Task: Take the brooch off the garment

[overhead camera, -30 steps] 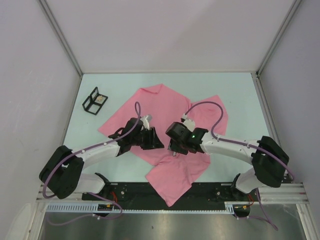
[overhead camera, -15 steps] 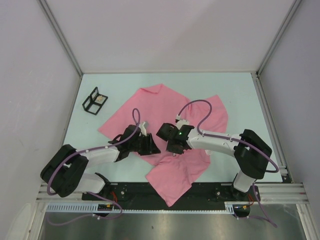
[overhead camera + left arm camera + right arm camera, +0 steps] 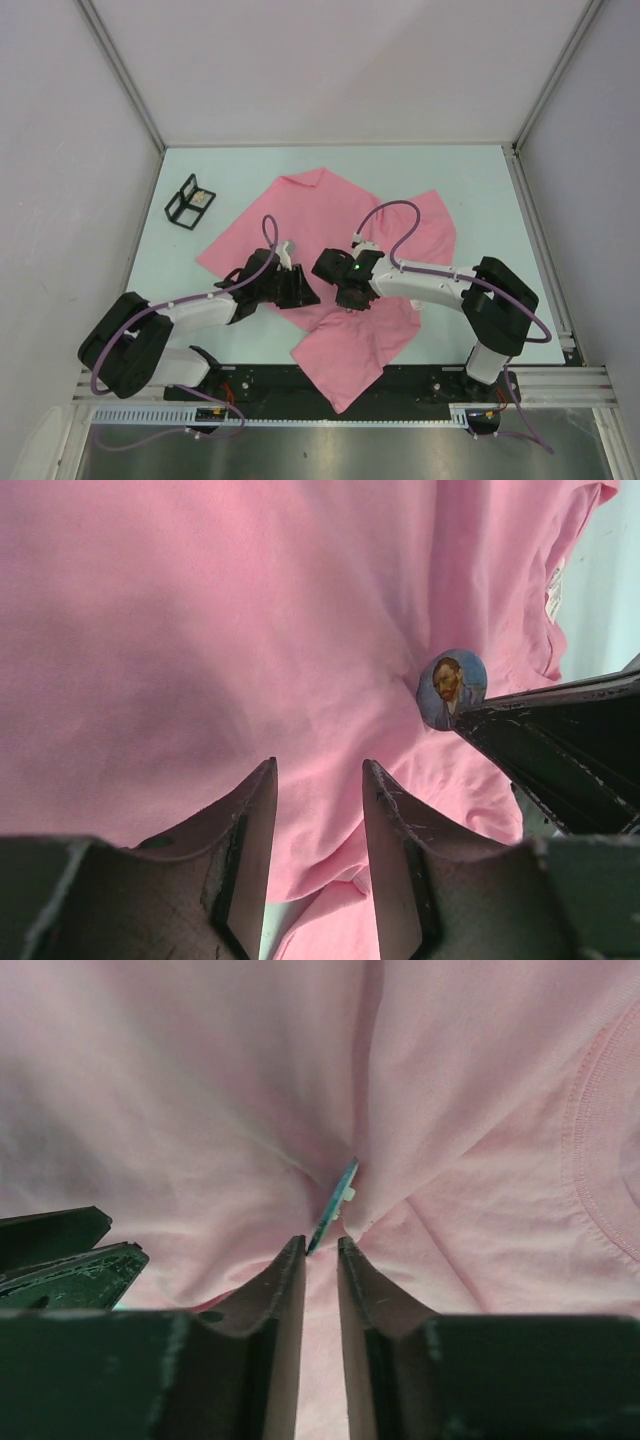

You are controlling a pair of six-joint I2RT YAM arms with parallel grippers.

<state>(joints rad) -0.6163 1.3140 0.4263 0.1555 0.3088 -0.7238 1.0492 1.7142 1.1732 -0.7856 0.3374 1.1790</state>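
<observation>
- Small black wire stand [image 3: 190, 203]: far left on the pale table top [image 3: 480, 180], well apart from the work and playing no part in it.
- Left gripper [image 3: 320, 770]: low over the cloth, left of the brooch. Its two black fingers are parted by a moderate gap and hold nothing; only pink fabric shows between them.
- Large pink soft-cloth T-shirt, the garment [image 3: 320, 210]: spread rumpled across the table centre under both arms, with a small white label [image 3: 556, 590] near its collar edge.
- Small round brooch with a bearded portrait on a blue ground [image 3: 452, 688]: pinned to the garment between the two grippers. Folds of cloth radiate from it, and it stands tilted (edge-on in the right wrist view).
- Right gripper [image 3: 320, 1243]: fingers nearly together with a narrow slot left. The brooch's lower edge sits just at the mouth of that slot, apparently not yet clamped.
- Hazards, as judged from here:
  - The thin tilted disc may slip aside as the fingers close, because only its rim is presented.
  - The fingers may pinch fabric along with the brooch.
  - The shirt is likely to lift with any pull if the left gripper does not pin the cloth down.
  - The two sets of fingers lie close together and could collide.
</observation>
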